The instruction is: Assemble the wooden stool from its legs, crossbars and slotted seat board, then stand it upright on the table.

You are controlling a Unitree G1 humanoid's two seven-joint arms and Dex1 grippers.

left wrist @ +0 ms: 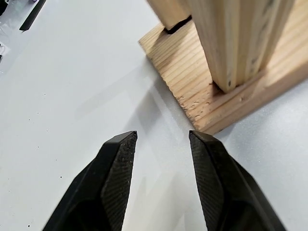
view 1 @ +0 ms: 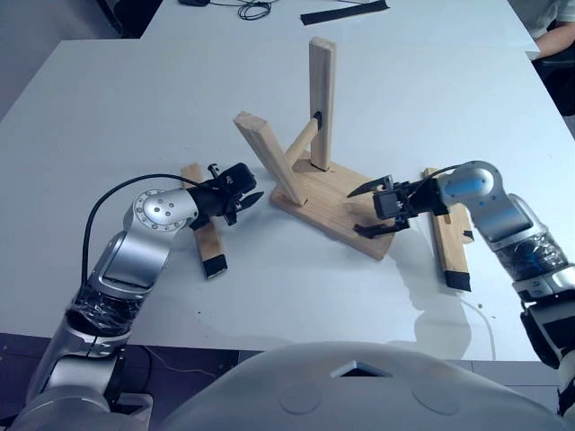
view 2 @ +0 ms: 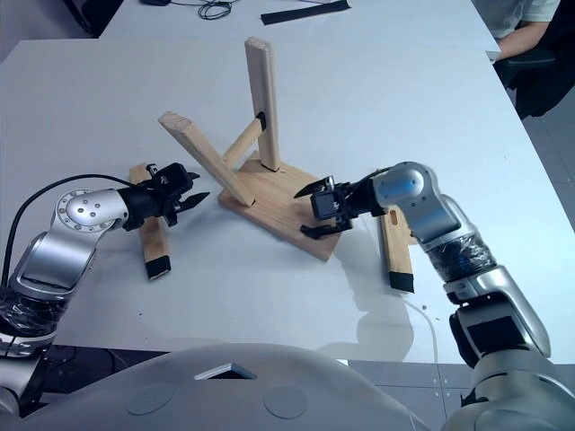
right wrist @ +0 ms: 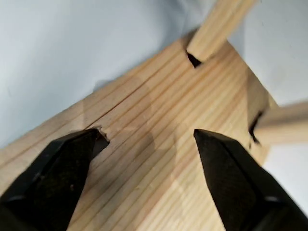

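At about 9 o'clock from the stool parts, a loose leg (view 1: pixel 203 235) of pale wood with a black cap on its near end is lying flat, its length running roughly 12 to 6. The left gripper (view 1: pixel 250 205) is hovering over that leg's middle with its fingers (left wrist: pixel 118 180) spread apart, holding nothing and pointing toward 3 o'clock at the board's corner.

In the middle of the table the slotted seat board (view 1: pixel 346 208) is lying flat, light pine with clear grain, its long axis running from about 10 o'clock to 4 o'clock. A leaning leg (view 1: pixel 269 157) is sitting in a slot at the board's 9 o'clock end and tilting away toward 10 o'clock. An upright leg (view 1: pixel 322 99) is standing straight up in a slot on the far edge. A crossbar (view 1: pixel 304 136) is bridging the two, sloping up toward the upright one.

The right gripper (view 1: pixel 354 210) is sitting at the board's 4 o'clock end, fingers (right wrist: pixel 62 178) wide apart over the wood, gripping nothing and pointing toward 9 o'clock.

Just beside it at 3 o'clock a second loose leg (view 1: pixel 449 242) is lying flat, running 12 to 6 with its black cap nearest me.

Everything is resting on a white table (view 1: pixel 117 108). Beyond it at 12 o'clock, another white table is carrying a black strip (view 1: pixel 344 12) and some cables (view 1: pixel 254 9).
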